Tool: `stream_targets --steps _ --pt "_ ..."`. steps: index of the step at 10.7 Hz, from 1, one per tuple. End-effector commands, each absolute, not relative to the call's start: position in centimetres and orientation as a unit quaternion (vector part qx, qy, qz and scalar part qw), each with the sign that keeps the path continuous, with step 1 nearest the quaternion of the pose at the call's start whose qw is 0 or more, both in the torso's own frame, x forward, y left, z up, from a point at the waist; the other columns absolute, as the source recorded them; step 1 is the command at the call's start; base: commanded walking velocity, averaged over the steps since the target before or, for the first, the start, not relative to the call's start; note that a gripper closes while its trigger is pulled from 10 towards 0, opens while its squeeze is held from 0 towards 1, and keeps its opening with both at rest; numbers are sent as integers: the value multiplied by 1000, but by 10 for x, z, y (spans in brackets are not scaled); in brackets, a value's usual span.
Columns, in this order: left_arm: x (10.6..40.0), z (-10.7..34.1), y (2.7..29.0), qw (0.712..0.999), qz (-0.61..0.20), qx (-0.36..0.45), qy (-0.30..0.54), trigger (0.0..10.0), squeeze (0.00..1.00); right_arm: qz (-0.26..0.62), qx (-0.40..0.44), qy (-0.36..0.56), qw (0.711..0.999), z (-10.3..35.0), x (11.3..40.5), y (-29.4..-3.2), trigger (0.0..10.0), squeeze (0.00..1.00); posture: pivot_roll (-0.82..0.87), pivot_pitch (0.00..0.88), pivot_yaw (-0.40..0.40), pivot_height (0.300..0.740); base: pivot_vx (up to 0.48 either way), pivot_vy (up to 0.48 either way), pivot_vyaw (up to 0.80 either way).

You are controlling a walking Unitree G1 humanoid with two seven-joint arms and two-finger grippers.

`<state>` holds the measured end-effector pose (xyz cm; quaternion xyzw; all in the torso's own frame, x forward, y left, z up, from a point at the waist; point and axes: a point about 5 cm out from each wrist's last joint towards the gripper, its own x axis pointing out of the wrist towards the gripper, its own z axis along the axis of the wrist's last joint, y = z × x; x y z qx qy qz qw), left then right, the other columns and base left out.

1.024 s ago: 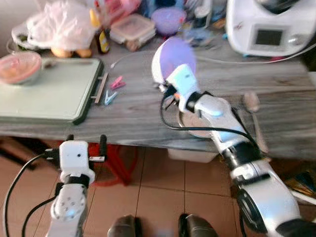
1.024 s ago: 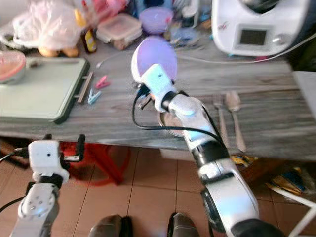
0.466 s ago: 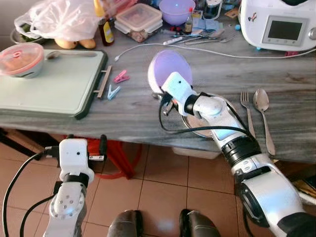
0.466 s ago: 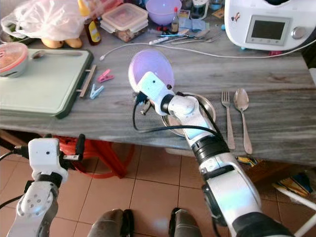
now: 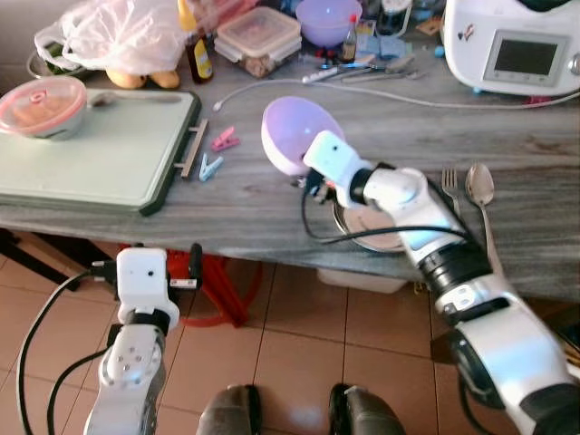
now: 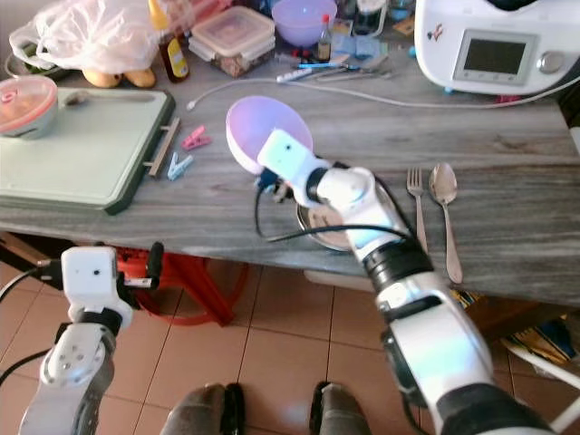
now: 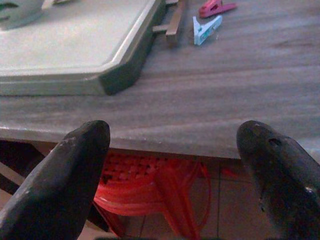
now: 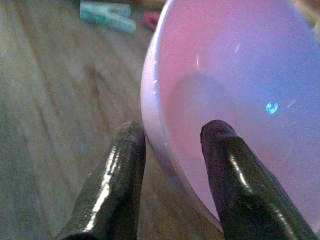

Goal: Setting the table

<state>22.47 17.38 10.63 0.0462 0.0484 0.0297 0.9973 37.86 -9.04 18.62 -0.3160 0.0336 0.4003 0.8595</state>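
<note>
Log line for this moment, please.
right gripper: shut on purple bowl rim, above table | left gripper: open, idle below table edge

Grey wood-grain table (image 5: pixel 254 195): green cutting board (image 5: pixel 91 154) upper left, 2 clothespins (image 5: pixel 216 152) beside, fork (image 5: pixel 450 181) and spoon (image 5: pixel 480 186) right, metal plate (image 5: pixel 367 231) near front edge.

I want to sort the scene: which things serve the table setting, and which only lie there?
For the job: bowl in the right gripper, plate, fork, spoon.
Lying about: clothes pegs, tray, food boxes, plastic bag, cooking machine.
</note>
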Motion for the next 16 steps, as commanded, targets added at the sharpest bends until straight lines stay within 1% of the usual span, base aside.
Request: stream_targets --steps 1,5,7,10,11,12,13,14,15,16 --pt "224 102 175 997 29 49 61 10000 0 412 -328 36 849 189 378 -86 10000 1000 105 148 68 740 0 0 0" --pt "233 96 171 997 19 43 69 10000 0 437 -363 83 819 188 371 -98 10000 1000 82 102 63 740 0 0 0" --pt "237 95 169 997 17 36 68 10000 0 413 -383 78 822 196 373 -105 10000 1000 75 93 62 740 0 0 0" --pt "240 94 167 997 16 33 67 10000 0 404 -399 57 821 211 373 -104 10000 1000 68 84 60 740 0 0 0" --pt "241 94 167 997 16 32 66 10000 0 393 -404 45 825 216 373 -105 10000 992 68 83 60 740 0 0 0" --pt "240 93 167 997 17 30 65 10000 0 386 -393 35 834 217 372 -105 10000 949 69 82 59 740 0 0 0" --pt "238 92 168 997 20 27 65 10000 0 384 -368 19 846 214 364 -104 10000 110 71 79 58 740 0 0 0" --pt "237 94 170 998 33 20 56 10000 0 360 -335 -32 870 217 358 -103 10000 0 70 78 55 740 0 0 0" --pt "236 96 171 998 43 25 47 10000 0 338 -292 -63 893 218 352 -103 10000 0 68 77 54 740 0 0 0" --pt "235 96 170 998 46 26 45 10000 0 313 -262 -81 909 216 344 -105 10000 0 64 75 52 740 0 0 0"
